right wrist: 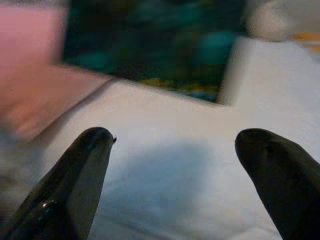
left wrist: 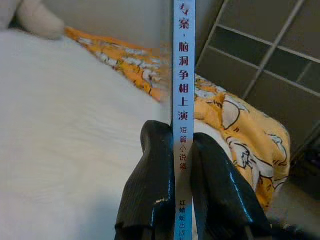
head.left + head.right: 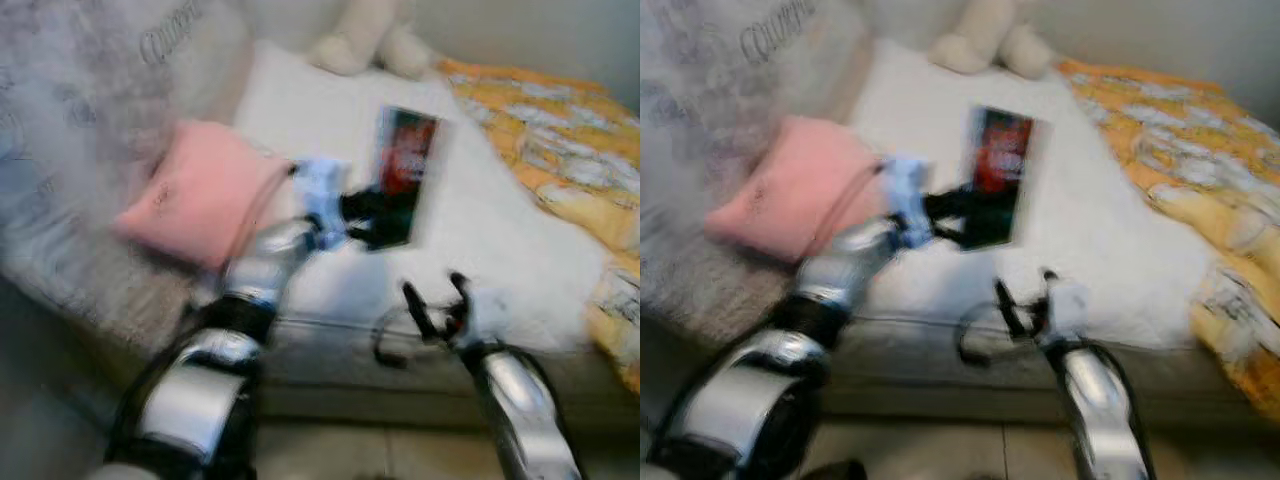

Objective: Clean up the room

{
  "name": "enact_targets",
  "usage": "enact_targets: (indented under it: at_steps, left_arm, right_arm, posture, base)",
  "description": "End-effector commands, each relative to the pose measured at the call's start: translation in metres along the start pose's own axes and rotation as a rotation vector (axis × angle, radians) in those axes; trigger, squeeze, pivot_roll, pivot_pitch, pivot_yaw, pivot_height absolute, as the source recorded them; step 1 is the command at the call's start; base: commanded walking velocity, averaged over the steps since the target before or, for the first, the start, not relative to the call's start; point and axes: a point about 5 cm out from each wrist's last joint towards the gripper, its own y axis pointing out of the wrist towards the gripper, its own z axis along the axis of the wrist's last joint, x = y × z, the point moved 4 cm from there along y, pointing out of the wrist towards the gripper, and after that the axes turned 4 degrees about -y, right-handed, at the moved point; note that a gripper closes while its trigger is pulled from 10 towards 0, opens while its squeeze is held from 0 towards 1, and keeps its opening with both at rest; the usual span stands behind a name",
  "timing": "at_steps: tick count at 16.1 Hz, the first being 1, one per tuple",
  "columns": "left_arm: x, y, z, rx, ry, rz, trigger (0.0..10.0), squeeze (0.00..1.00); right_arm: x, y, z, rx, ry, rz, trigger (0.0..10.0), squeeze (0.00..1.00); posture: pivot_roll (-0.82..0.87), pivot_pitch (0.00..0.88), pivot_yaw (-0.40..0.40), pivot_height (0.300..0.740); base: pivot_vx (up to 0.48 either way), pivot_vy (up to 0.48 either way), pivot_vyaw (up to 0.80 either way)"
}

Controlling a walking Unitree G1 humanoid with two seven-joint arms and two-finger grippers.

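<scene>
Book: a thin book (image 3: 405, 170) with a dark, red-marked cover was held upright over the white blanket (image 3: 500, 250), at about 12 o'clock from the robot; the head views were blurred.
Left gripper: the left gripper (image 2: 182, 165) was clamped on the book's lower end, one black finger (image 2: 152, 185) pressed flat on each side of the pale spine printed with Chinese characters.
Left arm: it reached forward toward 12 o'clock, past the pink pillow.
Right gripper: the right gripper (image 3: 437, 300) hovered over the near edge of the bed at about 1 o'clock, fingers (image 1: 75, 175) spread wide with nothing between them.
Right wrist view: the book's dark cover stood beyond the spread fingers, with white blanket under them.
Pink pillow: the pink pillow (image 3: 205, 195) lay at about 10 o'clock, just beside the left forearm, against a grey printed cushion (image 3: 90, 110).
Plush toy: a cream plush toy (image 3: 365, 40) sat at the far end of the bed, near 12 o'clock.
Orange quilt: an orange patterned quilt (image 3: 570, 150) covered the bed at 2 o'clock, touching the white blanket.
Shelving: grey shelving (image 2: 265, 55) stood beyond the quilt in the left wrist view.
</scene>
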Motion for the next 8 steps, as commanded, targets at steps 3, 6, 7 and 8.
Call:
enact_targets:
  at_steps: [3, 6, 7, 8]
  left_arm:
    - [-0.016, 0.0, -0.022, -0.11, 0.075, 0.099, 10.0, 0.0]
    - [-0.029, -0.001, -0.011, -0.068, 0.218, 0.234, 10.0, 0.0]
    - [-0.03, -0.004, 0.014, 0.088, 0.252, 0.278, 10.0, 0.0]
    - [-0.024, -0.016, 0.033, 0.243, 0.299, 0.289, 10.0, 0.0]
  right_arm:
    - [0.006, -0.023, 0.01, -0.005, -0.031, 0.0, 10.0, 0.0]
    - [0.008, -0.037, 0.013, -0.026, -0.055, 0.002, 10.0, 0.0]
    - [0.012, -0.037, 0.024, 0.006, -0.066, -0.038, 10.0, 0.0]
    - [0.019, -0.039, 0.038, 0.053, -0.076, -0.1, 10.0, 0.0]
  posture:
    - [-0.25, 0.086, -0.126, 0.74]
    - [-0.28, 0.096, -0.123, 0.74]
    - [-0.28, 0.088, -0.106, 0.74]
    - [-0.25, 0.079, -0.093, 0.74]
  base:
    - [0.0, 0.0, 0.0]
    - [0.0, 0.0, 0.0]
    - [0.0, 0.0, 0.0]
    - [0.0, 0.0, 0.0]
